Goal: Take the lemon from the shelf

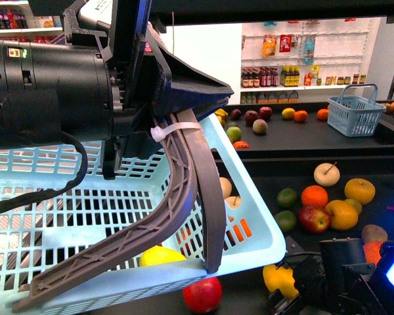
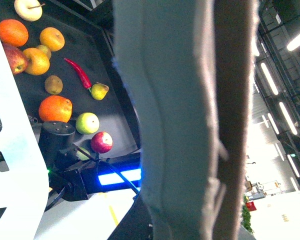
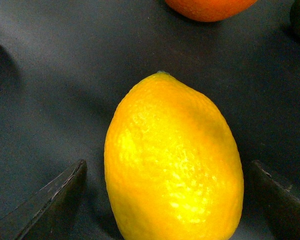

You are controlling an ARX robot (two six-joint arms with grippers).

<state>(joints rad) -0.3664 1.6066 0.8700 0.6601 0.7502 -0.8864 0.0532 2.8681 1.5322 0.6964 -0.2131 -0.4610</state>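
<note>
In the front view the left arm fills the near side, and its left tool point(image 1: 118, 285) straddles the wall of a light-blue basket point(image 1: 249, 216), one grey ribbed finger inside and the other outside; I cannot tell whether it is clamped on the wall or only set around it. The lemon point(image 1: 279, 279) lies on the black shelf point(image 1: 282, 174) just past the basket's corner, right against the dark front of the right arm point(image 1: 354, 275). Beyond the lemon lie two limes point(image 1: 286, 209), an orange point(image 1: 314, 195) and a red apple point(image 1: 313, 218). Another red apple point(image 1: 202, 294) sits on the lemon's other side, under the basket's rim. In the left wrist view a blurred grey finger point(image 2: 180, 120) covers the middle, with the pale basket wall at one edge. On the dark shelf tray behind lie oranges, a red chili point(image 2: 79, 72), a pear point(image 2: 99, 91) and a green apple point(image 2: 87, 122). In the right wrist view the lemon stands close up on the tray. The right tool point(image 3: 162, 200) is spread wide, with one dark fingertip point(image 3: 45, 200) on each side of the lemon and a gap showing between each tip and the skin. An orange lies just beyond the lemon's tapered end.
</note>
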